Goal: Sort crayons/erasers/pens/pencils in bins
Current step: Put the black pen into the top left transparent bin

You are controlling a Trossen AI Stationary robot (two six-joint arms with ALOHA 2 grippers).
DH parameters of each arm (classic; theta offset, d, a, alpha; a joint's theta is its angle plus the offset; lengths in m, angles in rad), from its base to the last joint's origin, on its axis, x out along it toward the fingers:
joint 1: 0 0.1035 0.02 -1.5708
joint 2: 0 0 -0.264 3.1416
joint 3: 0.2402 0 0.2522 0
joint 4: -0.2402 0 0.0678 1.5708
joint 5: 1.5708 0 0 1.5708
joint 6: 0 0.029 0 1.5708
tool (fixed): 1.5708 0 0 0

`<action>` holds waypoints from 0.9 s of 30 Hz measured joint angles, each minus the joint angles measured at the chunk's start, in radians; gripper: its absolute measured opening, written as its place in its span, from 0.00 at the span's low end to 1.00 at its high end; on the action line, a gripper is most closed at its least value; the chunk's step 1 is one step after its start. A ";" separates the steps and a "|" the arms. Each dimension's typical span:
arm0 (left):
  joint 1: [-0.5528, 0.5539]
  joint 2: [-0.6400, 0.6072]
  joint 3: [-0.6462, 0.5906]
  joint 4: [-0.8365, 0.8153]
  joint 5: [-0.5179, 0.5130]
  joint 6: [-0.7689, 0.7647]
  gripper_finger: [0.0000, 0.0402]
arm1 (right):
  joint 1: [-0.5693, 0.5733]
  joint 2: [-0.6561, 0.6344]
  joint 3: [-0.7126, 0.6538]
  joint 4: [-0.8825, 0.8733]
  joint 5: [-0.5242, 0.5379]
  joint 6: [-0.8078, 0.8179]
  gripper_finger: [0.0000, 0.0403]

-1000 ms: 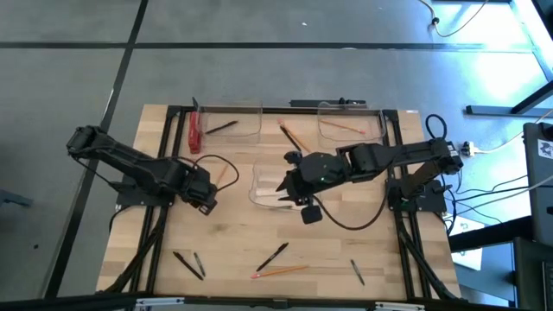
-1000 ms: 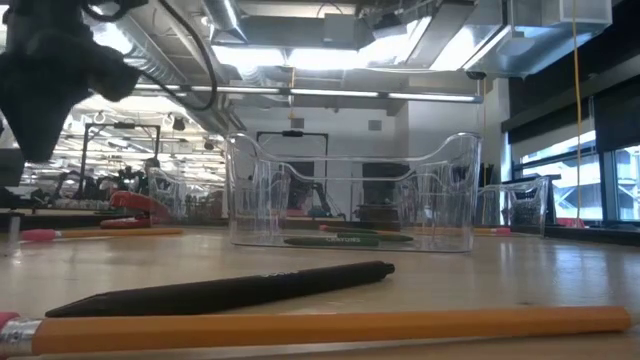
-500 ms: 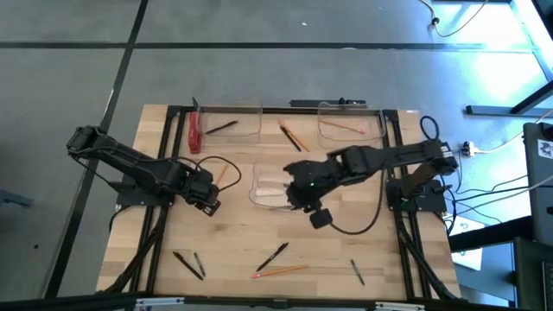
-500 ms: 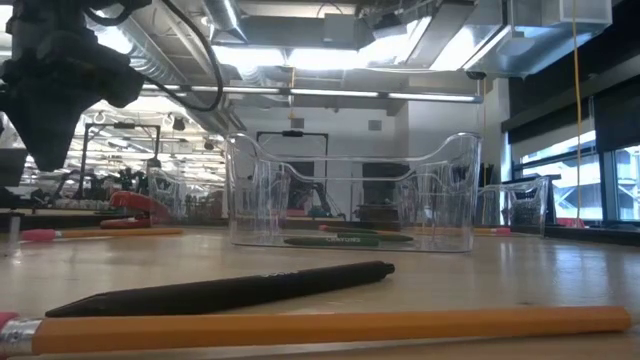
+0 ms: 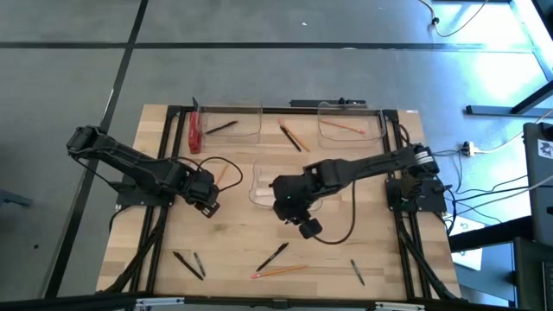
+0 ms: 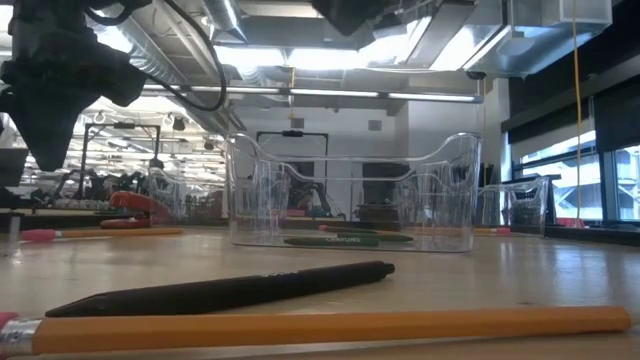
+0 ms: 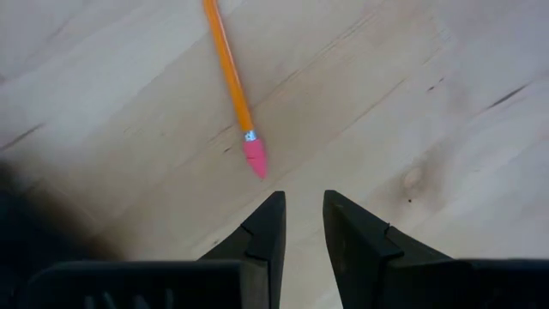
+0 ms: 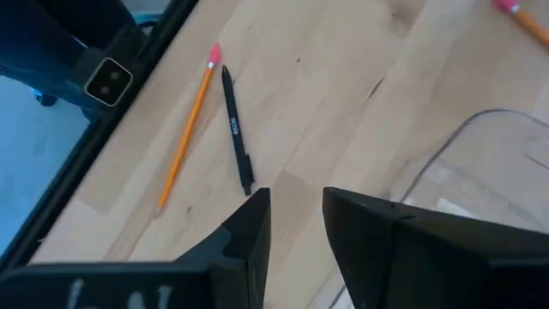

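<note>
From above, the right gripper [image 5: 285, 207] hangs at the near edge of the middle clear plastic bin [image 5: 259, 185], probably turning toward the loose black pen [image 5: 273, 256] and orange pencil [image 5: 278, 271] lying near the table's front. The left gripper [image 5: 207, 200] waits left of centre. At table height, dark-green crayons [image 6: 345, 239] lie inside that bin. Each wrist camera shows narrow, empty jaws; the left one's point at a pink-tipped pencil [image 7: 232, 81].

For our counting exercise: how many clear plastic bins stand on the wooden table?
3 clear plastic rectangular bins: the back-left bin, the back-right bin, and the centre bin, partly under the right arm. None seems fully hidden.
</note>
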 joint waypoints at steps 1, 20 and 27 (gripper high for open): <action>0.000 0.000 0.000 0.000 0.000 0.004 0.18 | 0.000 0.015 0.000 0.002 -0.001 -0.011 0.28; 0.000 0.000 0.000 -0.001 -0.008 0.115 0.18 | 0.058 0.222 0.000 0.063 -0.069 -0.184 0.28; -0.008 0.000 0.000 -0.001 -0.008 0.150 0.18 | 0.094 0.290 0.000 0.069 -0.051 -0.185 0.28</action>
